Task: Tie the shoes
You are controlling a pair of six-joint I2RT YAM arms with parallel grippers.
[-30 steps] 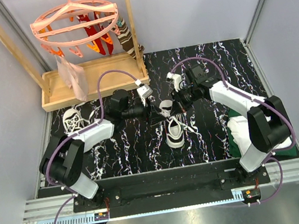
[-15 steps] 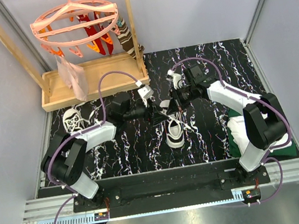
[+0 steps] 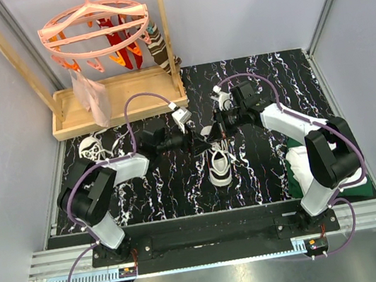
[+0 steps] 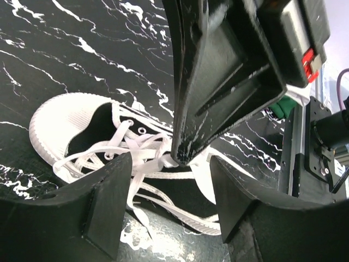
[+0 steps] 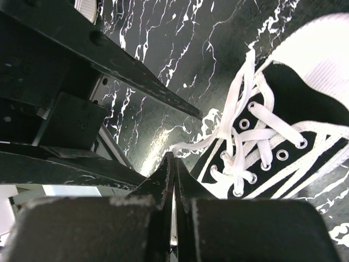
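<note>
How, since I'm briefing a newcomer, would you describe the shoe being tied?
On the black marbled table, look at the centre. The shoe there has loose white laces trailing; its twin sits far left by the wooden tray.

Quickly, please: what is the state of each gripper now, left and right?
Left gripper: open, gripping nothing.
Right gripper: closed; its tip is at a white lace, but a grip cannot be told.

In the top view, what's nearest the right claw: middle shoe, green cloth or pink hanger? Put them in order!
From the right gripper:
1. Middle shoe, right beside it.
2. Green cloth, near right edge.
3. Pink hanger, far back left.
</note>
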